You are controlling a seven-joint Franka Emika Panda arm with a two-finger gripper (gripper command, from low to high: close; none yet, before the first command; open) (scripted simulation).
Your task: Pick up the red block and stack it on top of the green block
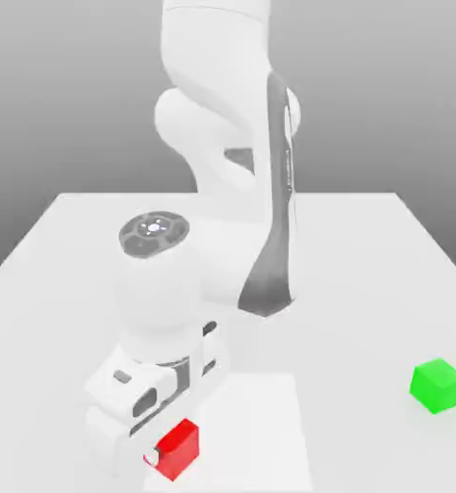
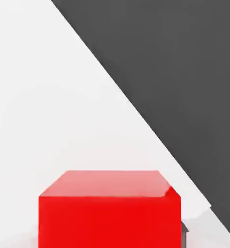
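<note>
The red block (image 1: pixel 181 447) sits low at the table's front, toward the exterior view's left, right under the white hand. My gripper (image 1: pixel 166 453) is down around it, and its jaws are shut against the block's sides. In the hand view the red block (image 2: pixel 109 208) looms very close, with a dark fingertip (image 2: pixel 185 227) pressed to one side of it. The green block (image 1: pixel 437 385) rests alone on the table at the exterior view's right, far from the gripper.
The white table (image 1: pixel 367 250) spreads wide around both blocks. The arm's bulky white links (image 1: pixel 232 144) rise behind the hand at the centre. In the hand view the table's edge (image 2: pixel 136 116) runs diagonally, with dark floor beyond.
</note>
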